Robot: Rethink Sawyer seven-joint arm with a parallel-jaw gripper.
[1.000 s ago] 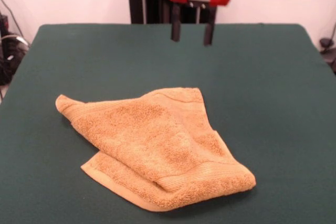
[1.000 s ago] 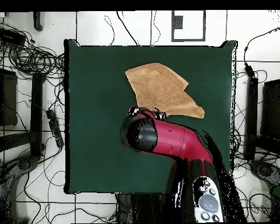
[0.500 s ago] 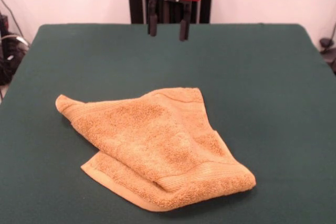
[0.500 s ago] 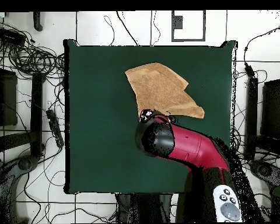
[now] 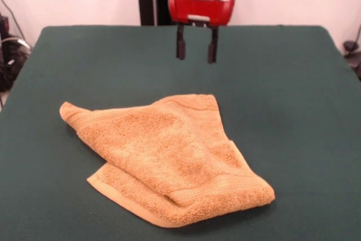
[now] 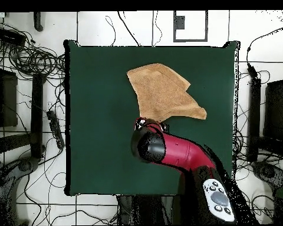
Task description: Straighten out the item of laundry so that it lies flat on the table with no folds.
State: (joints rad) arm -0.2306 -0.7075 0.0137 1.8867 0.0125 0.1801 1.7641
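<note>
Beyond the towel (image 5: 169,159), which is folded over itself on the table (image 5: 293,83), the gripper (image 5: 196,55) is held above the cloth with jaws parted and empty.

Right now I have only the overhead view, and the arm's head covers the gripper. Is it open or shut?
Observer: Open. In the front view the gripper shows two fingers hanging apart with nothing between them.
Operator: Is it touching the towel?
Observer: No. It appears raised above the table, with bare green cloth showing between its tips and the towel.
Operator: Where does the fold sit?
Observer: One layer lies folded over another. The corner nearest the front camera is doubled into a thick roll, and a hemmed lower edge shows from underneath beside it.
</note>
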